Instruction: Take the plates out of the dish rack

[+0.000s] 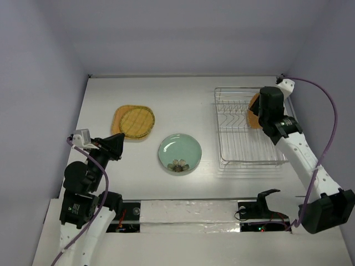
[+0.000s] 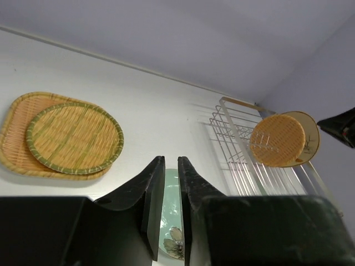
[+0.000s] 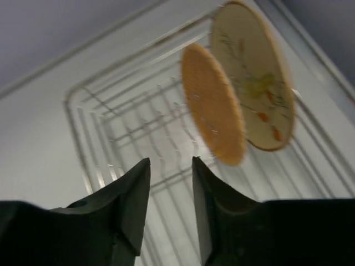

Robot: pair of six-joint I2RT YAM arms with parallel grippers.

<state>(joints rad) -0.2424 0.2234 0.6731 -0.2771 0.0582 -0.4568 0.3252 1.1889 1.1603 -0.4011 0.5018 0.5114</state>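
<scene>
— Which arm takes the next one?

— The right one, I'd say. The right gripper point(image 3: 171, 166) hangs over the dish rack point(image 1: 238, 138), fingers moderately apart and holding nothing. The left gripper point(image 2: 171, 160) is far across the table by the near left edge. Its fingers are nearly together with only a thin slit between, and it is empty too.

— What's in the rack?

— Two plates stand on edge at its far right end. The round orange plate point(image 3: 213, 105) is the nearer one, and the beige floral plate point(image 3: 255, 83) leans close behind it. From the wrist they sit up and to the right of the fingertips, not between them.

— So how does it go in?

— The orange rim runs roughly away from the hand, so I reckon the fingers need to shift right and straddle that rim. The beige plate is so close behind that the far finger has little room, and the rack wires lie just below.

— And the others?

— Out on the table. The green plate point(image 1: 179, 152) lies flat in the middle. A second round orange plate point(image 1: 137, 121) sits on the square orange plate point(image 1: 118, 119) further left.
</scene>
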